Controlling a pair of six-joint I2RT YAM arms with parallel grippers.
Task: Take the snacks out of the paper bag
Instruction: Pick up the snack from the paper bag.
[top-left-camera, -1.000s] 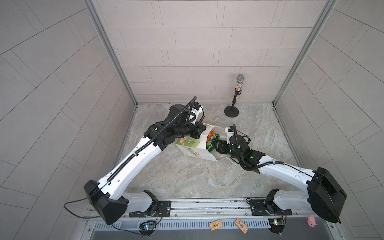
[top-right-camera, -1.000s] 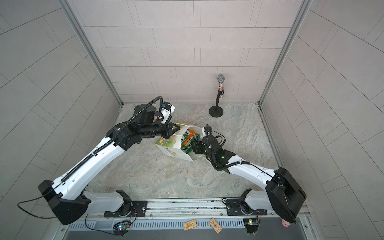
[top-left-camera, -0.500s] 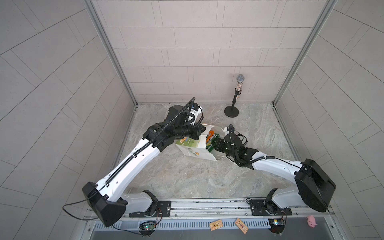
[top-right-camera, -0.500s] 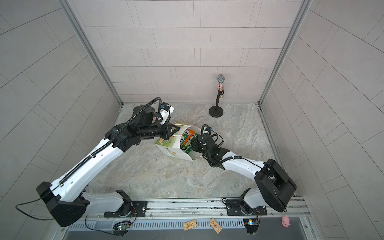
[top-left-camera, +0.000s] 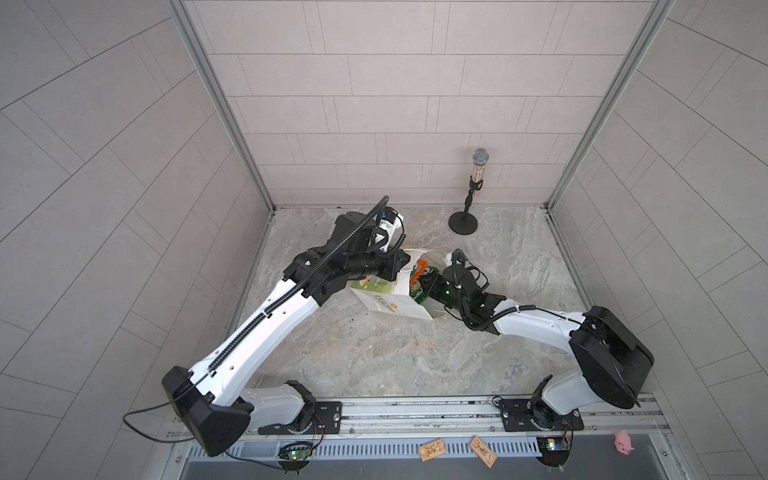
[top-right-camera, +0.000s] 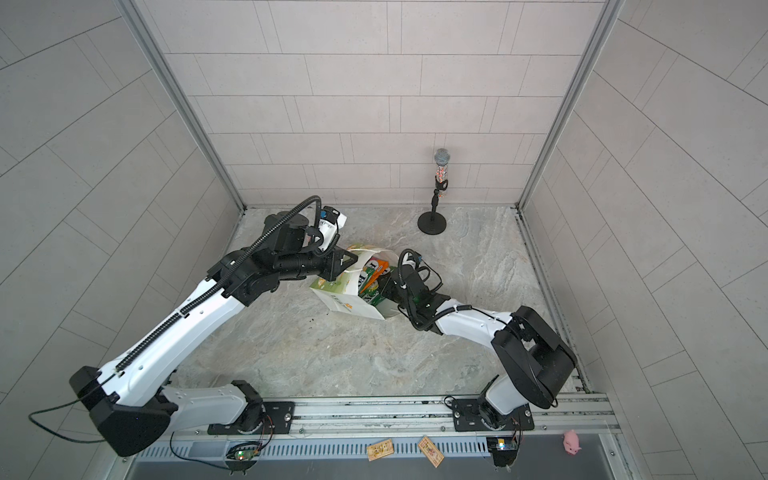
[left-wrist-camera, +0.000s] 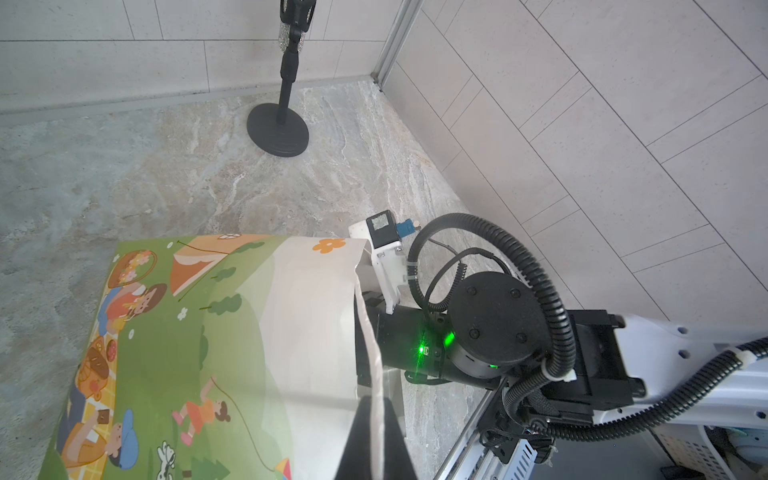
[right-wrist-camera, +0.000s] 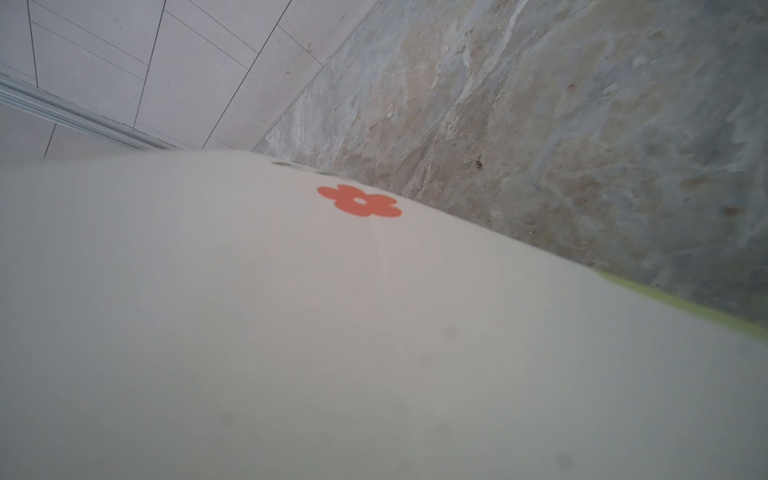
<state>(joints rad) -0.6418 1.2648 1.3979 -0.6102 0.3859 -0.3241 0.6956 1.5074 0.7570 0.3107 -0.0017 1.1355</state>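
In both top views the bag (top-left-camera: 390, 305) (top-right-camera: 353, 307) lies tipped over on the floor (top-left-camera: 374, 365), about midway between the two arms, with its open mouth turned toward the right arm. The snacks (top-left-camera: 419, 272) (top-right-camera: 374, 274) sit inside that mouth as a bunch of green, yellow and orange packets, none of them out on the floor. The left gripper (top-left-camera: 399, 266) (top-right-camera: 345, 264) reaches in from the left and meets the upper rim of the mouth. The right gripper (top-left-camera: 426, 286) (top-right-camera: 388, 291) is pushed into the opening among the packets; its tips are hidden there, so I cannot tell how its jaws stand or whether they have anything. A mic stand (top-left-camera: 463, 224) stands upright near the back wall, well apart from the bag. A pink pig (top-left-camera: 623, 441) and two tan tags (top-left-camera: 432, 450) lie on the front ledge. In the left wrist view the left gripper (left-wrist-camera: 374, 440) is pinched on the bag's paper rim, one black finger on each side of the sheet, and the bag's picnic-print side (left-wrist-camera: 187, 332) faces the camera. The right arm (left-wrist-camera: 494, 320) enters the mouth just behind that rim. In the right wrist view the bag's white side (right-wrist-camera: 291, 332) fills most of the picture, with an orange flower (right-wrist-camera: 359, 201) on it, and the gripper itself does not show.
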